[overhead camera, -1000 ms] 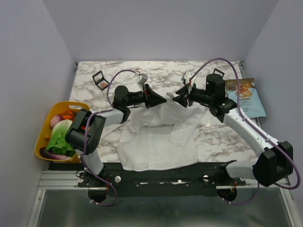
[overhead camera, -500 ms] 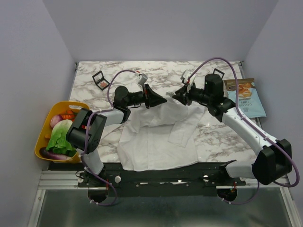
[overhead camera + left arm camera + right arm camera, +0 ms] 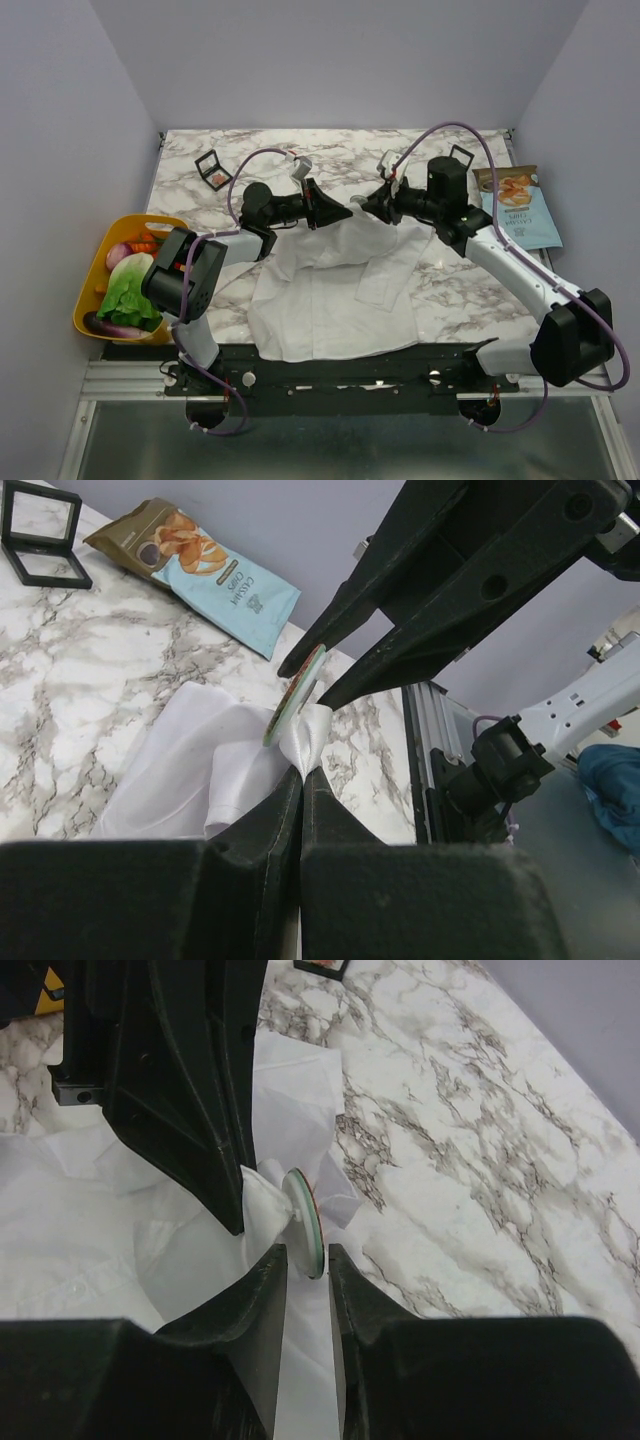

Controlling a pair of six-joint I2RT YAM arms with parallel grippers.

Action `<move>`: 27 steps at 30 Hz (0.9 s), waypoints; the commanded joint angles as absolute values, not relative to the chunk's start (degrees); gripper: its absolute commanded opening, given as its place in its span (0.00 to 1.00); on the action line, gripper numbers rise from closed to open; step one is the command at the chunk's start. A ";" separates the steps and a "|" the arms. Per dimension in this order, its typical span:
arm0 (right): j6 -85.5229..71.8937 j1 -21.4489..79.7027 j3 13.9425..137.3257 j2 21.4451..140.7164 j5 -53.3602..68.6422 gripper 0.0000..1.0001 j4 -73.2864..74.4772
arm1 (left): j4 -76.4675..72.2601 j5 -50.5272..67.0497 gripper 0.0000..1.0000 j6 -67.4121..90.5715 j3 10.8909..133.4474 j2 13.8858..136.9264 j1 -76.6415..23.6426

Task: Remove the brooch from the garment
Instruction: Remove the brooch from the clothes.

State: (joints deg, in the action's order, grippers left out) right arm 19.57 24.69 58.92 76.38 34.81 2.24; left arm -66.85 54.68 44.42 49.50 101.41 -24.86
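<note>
The garment (image 3: 320, 300), a white shirt, lies spread at the near middle of the table, with its top pulled up into a peak. My left gripper (image 3: 347, 210) is shut on that peak of fabric (image 3: 302, 742). The brooch (image 3: 305, 1222), a small round disc seen edge-on with a green rim, stands pinned to the fabric just past the left fingertips (image 3: 232, 1210). My right gripper (image 3: 307, 1250) is open, its jaws narrowly apart on either side of the disc's lower edge. In the left wrist view the brooch (image 3: 295, 695) sits between the right fingers (image 3: 400, 590).
A yellow basket (image 3: 80, 312) of vegetables hangs off the table's left edge. A blue chips bag (image 3: 518, 205) lies at the right, with a black palette (image 3: 460, 155) behind it and another (image 3: 212, 168) at the back left.
The right gripper has slid a little left onto the brooch and its jaws have narrowed around the disc. The left gripper has kept its hold on the fabric.
</note>
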 commanded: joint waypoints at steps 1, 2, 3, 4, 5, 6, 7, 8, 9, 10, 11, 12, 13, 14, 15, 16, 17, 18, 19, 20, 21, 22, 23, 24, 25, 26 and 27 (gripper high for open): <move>21.09 25.22 59.41 77.61 36.30 0.32 1.93 | -69.78 55.72 0.08 45.26 50.36 101.78 -24.70; 21.18 25.22 59.41 77.61 36.39 0.32 2.02 | -69.87 55.90 0.08 45.26 50.27 101.69 -24.70; 21.44 25.22 59.33 77.61 36.56 0.32 2.11 | -69.87 55.90 0.08 45.26 50.19 101.69 -24.70; 21.62 25.22 59.24 77.52 37.17 0.31 2.11 | -70.13 55.99 0.08 45.26 50.19 101.69 -24.70; 21.62 25.22 59.24 77.43 37.44 0.29 2.11 | -70.22 56.16 0.08 45.44 50.19 101.78 -24.70; 21.71 25.22 59.15 77.26 37.70 0.28 2.20 | -70.31 56.25 0.09 45.53 50.10 101.78 -24.70; 21.71 25.22 59.15 77.17 38.14 0.27 2.20 | -70.49 56.25 0.08 45.61 50.10 101.86 -24.70; 21.80 25.14 59.15 77.08 38.23 0.26 2.20 | -70.84 56.34 0.09 45.88 50.10 101.87 -24.70; 21.97 25.22 59.06 76.91 38.23 0.24 2.20 | -71.01 56.42 0.09 46.05 50.10 101.95 -24.70; 22.23 25.22 59.06 76.82 38.49 0.23 2.20 | -71.02 56.51 0.09 46.14 50.18 102.04 -24.70; 22.24 25.22 58.98 76.82 39.02 0.19 2.11 | -71.10 56.51 0.09 46.23 50.19 102.04 -24.70; 22.32 25.22 58.89 76.73 39.28 0.17 2.20 | -71.02 56.43 0.09 46.23 50.19 101.95 -24.70; 22.50 25.22 58.71 76.38 39.64 0.15 2.20 | -71.10 56.60 0.09 46.23 50.10 102.04 -24.70; 22.59 25.22 58.71 76.20 40.16 0.11 2.11 | -71.10 56.60 0.09 46.23 50.10 102.13 -24.70; 22.67 25.22 58.62 76.03 40.34 0.09 2.20 | -71.10 56.69 0.09 46.23 50.01 102.22 -24.70; 22.68 25.22 58.62 75.68 40.43 0.06 2.20 | -71.10 56.69 0.09 46.23 50.01 102.39 -24.70; 22.68 25.22 58.80 75.59 40.34 0.01 2.37 | -71.02 56.78 0.09 46.14 50.01 102.57 -24.70; 22.85 25.22 59.06 75.50 40.43 0.01 2.72 | -71.02 56.78 0.09 46.14 50.10 102.74 -24.70; 23.11 25.22 59.58 75.50 40.26 0.01 3.86 | -70.75 56.86 0.10 45.97 50.18 102.83 -24.70; 23.29 25.22 59.85 75.59 39.99 0.01 4.48 | -70.40 57.04 0.11 45.79 50.27 102.83 -24.70; 23.38 25.22 60.29 75.67 39.64 0.01 5.18 | -69.97 57.22 0.12 45.62 50.45 102.92 -24.70; 23.38 25.14 61.86 75.85 39.03 0.01 7.27 | -69.26 57.39 0.12 45.01 50.71 102.75 -24.70; 23.55 25.22 62.92 76.46 37.37 0.01 8.86 | -68.65 57.57 0.13 44.48 50.71 102.48 -24.70; 24.16 25.22 64.15 76.81 36.22 0.01 10.62 | -68.03 57.57 0.13 43.95 50.89 102.31 -24.70; 24.60 25.22 65.29 77.25 35.17 0.01 14.29 | -66.64 57.57 0.13 43.51 50.89 102.04 -24.70; 25.22 25.22 67.48 77.69 32.63 0.01 16.15 | -66.01 57.48 0.13 42.37 50.98 101.69 -24.78; 26.18 25.22 68.20 78.39 31.48 0.01 17.91 | -65.57 57.31 0.13 42.19 50.98 101.52 -24.70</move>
State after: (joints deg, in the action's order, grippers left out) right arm 23.18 24.82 62.41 77.06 37.08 9.21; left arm -67.44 56.12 44.97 49.54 102.35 -24.86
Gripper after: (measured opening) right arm 0.025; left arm 0.130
